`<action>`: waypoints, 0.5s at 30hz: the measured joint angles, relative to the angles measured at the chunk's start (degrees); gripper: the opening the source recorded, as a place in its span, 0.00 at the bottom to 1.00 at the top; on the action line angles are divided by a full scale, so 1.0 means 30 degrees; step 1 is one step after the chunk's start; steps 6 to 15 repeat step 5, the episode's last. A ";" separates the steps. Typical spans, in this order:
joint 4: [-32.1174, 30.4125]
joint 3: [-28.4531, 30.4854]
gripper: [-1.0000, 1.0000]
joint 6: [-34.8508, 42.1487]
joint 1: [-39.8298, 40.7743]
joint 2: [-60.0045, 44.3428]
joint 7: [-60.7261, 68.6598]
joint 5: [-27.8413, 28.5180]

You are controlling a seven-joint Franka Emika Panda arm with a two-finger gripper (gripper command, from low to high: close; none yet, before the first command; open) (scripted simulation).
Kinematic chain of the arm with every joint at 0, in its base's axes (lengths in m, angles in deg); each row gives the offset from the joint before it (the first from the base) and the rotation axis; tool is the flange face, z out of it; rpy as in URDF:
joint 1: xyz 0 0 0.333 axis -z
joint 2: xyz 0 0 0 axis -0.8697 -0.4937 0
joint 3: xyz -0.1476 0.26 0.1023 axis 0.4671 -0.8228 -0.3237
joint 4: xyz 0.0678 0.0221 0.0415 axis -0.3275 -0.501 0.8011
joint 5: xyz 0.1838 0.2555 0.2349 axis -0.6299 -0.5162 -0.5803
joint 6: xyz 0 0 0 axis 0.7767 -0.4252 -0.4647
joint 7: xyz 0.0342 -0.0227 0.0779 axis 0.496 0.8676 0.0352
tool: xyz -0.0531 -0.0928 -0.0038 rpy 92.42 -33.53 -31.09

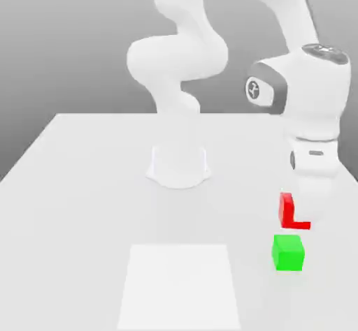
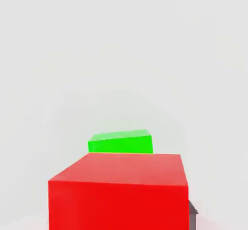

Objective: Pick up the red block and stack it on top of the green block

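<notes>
Aloft near the table's (image 1: pixel 84 183) front edge at the exterior view's right: gripper (image 1: pixel 297 207) clamped on the red block (image 1: pixel 286 209), clear of the surface. Just beyond and below it, resting on the table: the green block (image 1: pixel 288 253), not touching the red one.

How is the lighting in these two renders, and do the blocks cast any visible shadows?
Exterior view: flat, even light, grey backdrop fading darker downward; the green block and red block show barely any shadow on the white table. Hand view: the red block looms large, its top face brighter than its front; a faint soft halo surrounds the green block.
</notes>
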 joint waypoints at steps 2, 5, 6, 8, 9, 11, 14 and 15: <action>0.0056 0.0349 0.00 -0.1255 -0.0165 -0.1334 -0.0491 0.0721; 0.0072 0.0445 1.00 -0.1606 -0.0211 -0.1709 -0.0652 0.0947; 0.0072 0.0445 1.00 -0.1606 -0.0211 -0.1709 -0.0652 0.0947; 0.0072 0.0445 1.00 -0.1606 -0.0211 -0.1709 -0.0652 0.0947; 0.0072 0.0445 1.00 -0.1606 -0.0211 -0.1709 -0.0652 0.0947; 0.0072 0.0445 1.00 -0.1606 -0.0211 -0.1709 -0.0652 0.0947; 0.0072 0.0445 1.00 -0.1606 -0.0211 -0.1709 -0.0652 0.0947; 0.0072 0.0445 1.00 -0.1606 -0.0211 -0.1709 -0.0652 0.0947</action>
